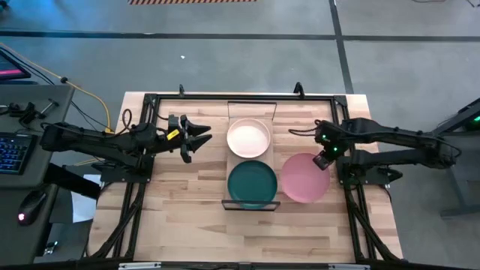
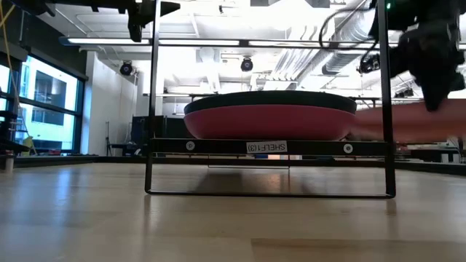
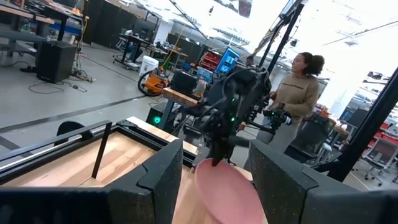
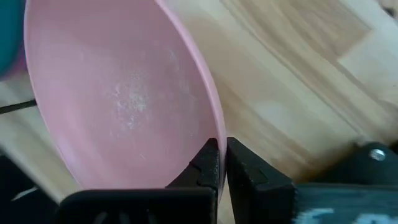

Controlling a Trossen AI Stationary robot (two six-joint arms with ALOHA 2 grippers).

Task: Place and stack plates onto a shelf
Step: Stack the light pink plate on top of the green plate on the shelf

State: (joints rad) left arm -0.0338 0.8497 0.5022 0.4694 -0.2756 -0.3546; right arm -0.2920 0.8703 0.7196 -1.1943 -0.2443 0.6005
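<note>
The shelf stands at mid table. On its near part a dark green plate lies on a magenta plate. A cream plate lies on its far part. My right gripper is shut on the light pink plate, right of the shelf. My left gripper is open and empty, raised above the table left of the shelf. The pale teal plate is not in view. My right gripper pinches the pink plate's rim at its far right edge, one finger inside the rim and one outside. The fingers slant down from the table's right side. The plate hangs clear of the table, about level with the shelf board.
A black frame runs round the tabletop, with bare wood near and left of the shelf. The shelf's wire legs stand on the table. A person stands beyond the table's right side. A desk with a keyboard is at the left.
</note>
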